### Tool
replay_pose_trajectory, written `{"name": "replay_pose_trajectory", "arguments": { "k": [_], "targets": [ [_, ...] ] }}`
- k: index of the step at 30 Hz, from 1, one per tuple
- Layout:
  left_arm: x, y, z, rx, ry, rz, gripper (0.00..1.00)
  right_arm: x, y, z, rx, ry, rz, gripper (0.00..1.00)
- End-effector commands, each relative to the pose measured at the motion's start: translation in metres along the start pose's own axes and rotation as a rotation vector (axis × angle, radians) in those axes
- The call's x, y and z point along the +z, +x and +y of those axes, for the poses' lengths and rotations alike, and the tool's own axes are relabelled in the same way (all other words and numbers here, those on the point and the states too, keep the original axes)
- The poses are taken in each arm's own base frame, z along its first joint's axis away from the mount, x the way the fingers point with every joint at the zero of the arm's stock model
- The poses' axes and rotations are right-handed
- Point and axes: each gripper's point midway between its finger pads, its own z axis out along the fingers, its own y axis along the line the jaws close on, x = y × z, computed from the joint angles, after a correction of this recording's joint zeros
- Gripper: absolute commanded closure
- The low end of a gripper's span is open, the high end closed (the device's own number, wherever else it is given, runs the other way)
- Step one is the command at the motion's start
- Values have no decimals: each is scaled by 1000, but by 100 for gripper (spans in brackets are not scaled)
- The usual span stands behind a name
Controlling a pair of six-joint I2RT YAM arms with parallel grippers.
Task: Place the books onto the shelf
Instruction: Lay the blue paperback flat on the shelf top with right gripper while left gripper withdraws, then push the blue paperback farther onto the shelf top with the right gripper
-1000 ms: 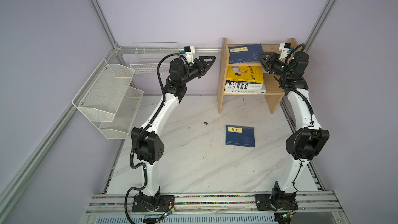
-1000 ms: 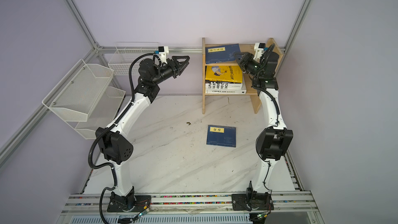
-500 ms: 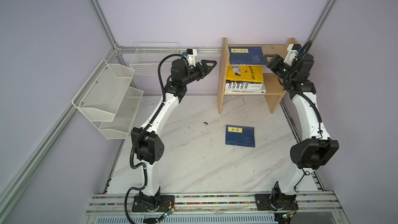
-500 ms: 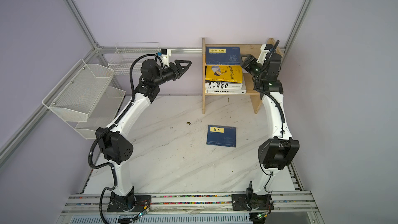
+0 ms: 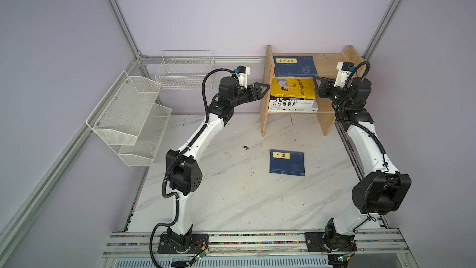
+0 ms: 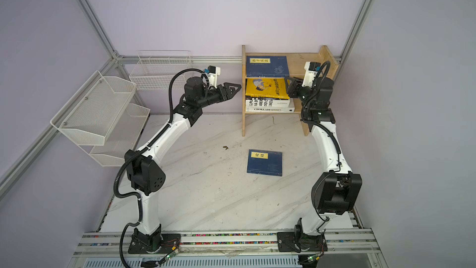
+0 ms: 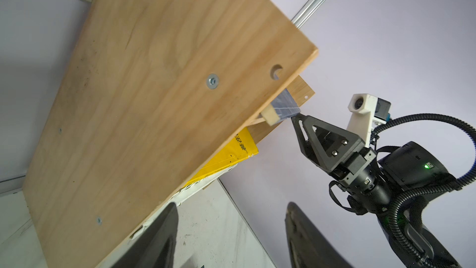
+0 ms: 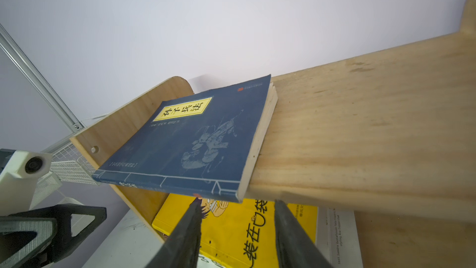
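Observation:
The light wooden shelf [image 5: 332, 63] [image 6: 306, 63] stands at the back right. A navy book [image 5: 295, 67] [image 6: 266, 66] [image 8: 193, 135] lies flat on its top tier. On the lower tier a yellow book [image 5: 293, 88] [image 8: 244, 228] tops two white ones [image 5: 293, 103]. Another navy book [image 5: 287, 162] [image 6: 264, 162] lies flat on the table. My left gripper [image 5: 265, 88] [image 6: 237, 88] [image 7: 231, 204] is open and empty beside the shelf's left side panel [image 7: 154, 99]. My right gripper [image 5: 318, 81] [image 6: 289, 81] [image 8: 238, 202] is open and empty, its tips at the top book's front right corner.
A white mesh tiered rack [image 5: 128, 119] hangs on the left wall. A white wire basket [image 5: 185, 70] sits at the back, left of the shelf. Small dark specks [image 5: 246, 147] lie on the marble table. Aluminium rails run along the table's front edge.
My left gripper opened wider and moved right and down to the shelf's side panel. My right gripper drew back from the top navy book, then came down to its front corner.

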Motion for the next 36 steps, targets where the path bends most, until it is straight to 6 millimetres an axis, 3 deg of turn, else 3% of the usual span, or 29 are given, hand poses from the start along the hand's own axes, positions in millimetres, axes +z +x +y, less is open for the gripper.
{"name": "replay_pose_trajectory", "arguments": {
  "k": [1,10,20,36],
  "targets": [
    [-15,-43,-42,93,70,-104,35,-15,-31,21,-122,-35,-92,54],
    [-16,-40,-35,73,40,-105,37,-11,-35,38,-165,-35,-123,61],
    [-21,-38,-30,60,10,-107,38,10,-18,35,-197,42,-94,71],
    [-17,-35,-21,22,-3,-110,40,23,-4,47,-199,73,-82,80]
  ]
}}
